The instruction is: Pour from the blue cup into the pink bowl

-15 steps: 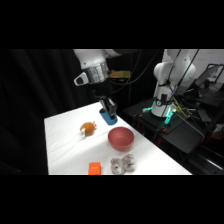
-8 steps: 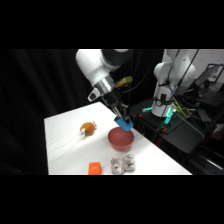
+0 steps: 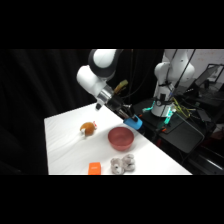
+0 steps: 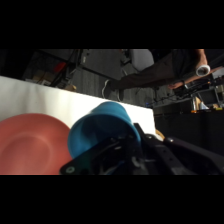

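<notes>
The blue cup (image 3: 133,122) hangs tilted on its side just above the far right rim of the pink bowl (image 3: 121,138). My gripper (image 3: 130,119) is shut on the cup and reaches down to it at a slant from the upper left. In the wrist view the blue cup (image 4: 102,134) fills the middle with its mouth turned toward the pink bowl (image 4: 32,146) at the lower left, and my gripper (image 4: 116,152) holds it from below. What is inside the cup is hidden.
An orange-brown toy (image 3: 88,128) lies left of the bowl. A flat orange block (image 3: 94,168) and a grey ringed object (image 3: 123,163) sit near the table's front edge. The arm's base (image 3: 167,75) and a teal-lit device (image 3: 167,116) stand beyond the right edge.
The gripper has carried the blue cup down and to the right, from behind the bowl to its far right rim, and the wrist has turned so the cup tilts.
</notes>
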